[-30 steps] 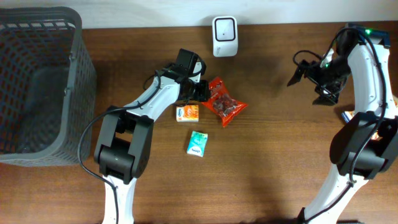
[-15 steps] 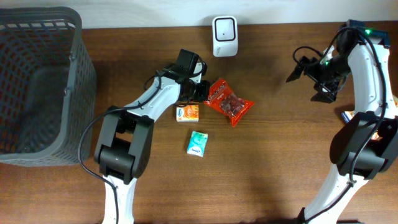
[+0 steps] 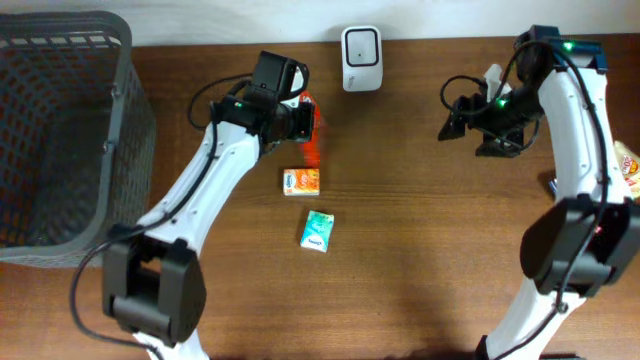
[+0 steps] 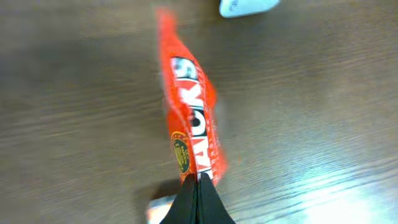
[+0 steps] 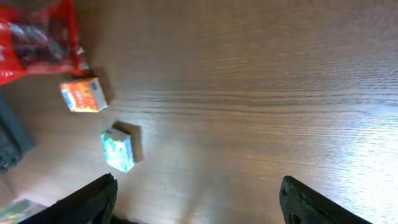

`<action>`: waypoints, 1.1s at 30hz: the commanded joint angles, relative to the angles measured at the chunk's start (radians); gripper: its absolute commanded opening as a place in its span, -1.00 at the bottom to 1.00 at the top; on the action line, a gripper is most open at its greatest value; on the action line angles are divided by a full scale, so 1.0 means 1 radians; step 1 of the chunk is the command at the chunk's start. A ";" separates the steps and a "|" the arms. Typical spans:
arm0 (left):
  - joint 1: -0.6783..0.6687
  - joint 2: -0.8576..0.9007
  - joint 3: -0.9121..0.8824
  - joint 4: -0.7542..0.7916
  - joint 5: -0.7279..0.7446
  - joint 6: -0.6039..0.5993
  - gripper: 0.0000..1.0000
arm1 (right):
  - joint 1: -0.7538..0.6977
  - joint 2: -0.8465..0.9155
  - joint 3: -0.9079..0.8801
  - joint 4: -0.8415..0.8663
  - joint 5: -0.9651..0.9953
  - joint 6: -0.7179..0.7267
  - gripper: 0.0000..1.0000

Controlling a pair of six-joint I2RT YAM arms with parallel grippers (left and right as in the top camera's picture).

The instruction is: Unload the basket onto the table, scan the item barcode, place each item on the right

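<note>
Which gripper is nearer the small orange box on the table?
Left. The left gripper, shut on the red snack bag, hangs just behind the orange box; the right gripper is open far off to its right.

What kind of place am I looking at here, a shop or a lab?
Probably a lab setup staged as a shop checkout: a wooden table with a white barcode scanner, a grey basket, a red snack bag and a small orange box.

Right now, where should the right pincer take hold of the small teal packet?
Across its two long edges, straight down from above. The teal packet lies flat on the table, so its sides are reachable only from the top; the narrower width should suit the jaws, and the orange box sits apart from it.
</note>
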 commanded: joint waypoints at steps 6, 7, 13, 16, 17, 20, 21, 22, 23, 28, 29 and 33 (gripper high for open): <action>-0.116 -0.109 0.012 -0.008 -0.380 0.336 -1.00 | -0.003 -0.156 0.011 -0.010 0.053 -0.014 0.79; -0.145 -0.109 0.012 -0.006 -0.382 0.345 -1.00 | -0.003 -0.172 0.011 -0.014 0.060 -0.014 0.83; -0.288 -0.017 0.004 -0.043 -0.355 0.325 -1.00 | -0.003 -0.251 0.011 -0.067 0.060 -0.014 0.85; -0.349 0.058 0.004 -0.037 -0.280 0.250 -1.00 | -0.005 -0.307 0.011 -0.076 0.066 -0.014 0.86; -0.367 0.079 0.004 -0.026 -0.244 0.199 -1.00 | -0.010 -0.329 0.013 -0.080 0.084 -0.014 0.89; -0.406 0.099 0.005 -0.012 -0.101 0.169 -1.00 | -0.053 -0.393 0.055 -0.114 0.137 -0.014 0.95; -0.414 0.099 0.008 -0.008 -0.140 0.169 -1.00 | -0.068 -0.407 0.071 -0.124 0.139 -0.014 0.96; -0.415 0.099 0.014 -0.003 -0.185 0.169 -1.00 | -0.079 -0.417 0.085 -0.133 0.138 -0.014 0.96; -0.415 0.099 0.018 0.001 -0.226 0.169 -1.00 | -0.092 -0.426 0.098 -0.144 0.138 -0.014 0.95; -0.386 0.097 0.119 -0.028 -0.567 0.170 -1.00 | -0.151 -0.461 0.136 -0.184 0.140 -0.014 0.93; -0.376 0.096 0.149 -0.048 -0.638 0.175 -1.00 | -0.154 -0.463 0.136 -0.184 0.140 -0.014 0.94; -0.331 0.093 0.218 -0.089 -0.856 0.308 -1.00 | -0.154 -0.464 0.136 -0.184 0.148 -0.014 0.87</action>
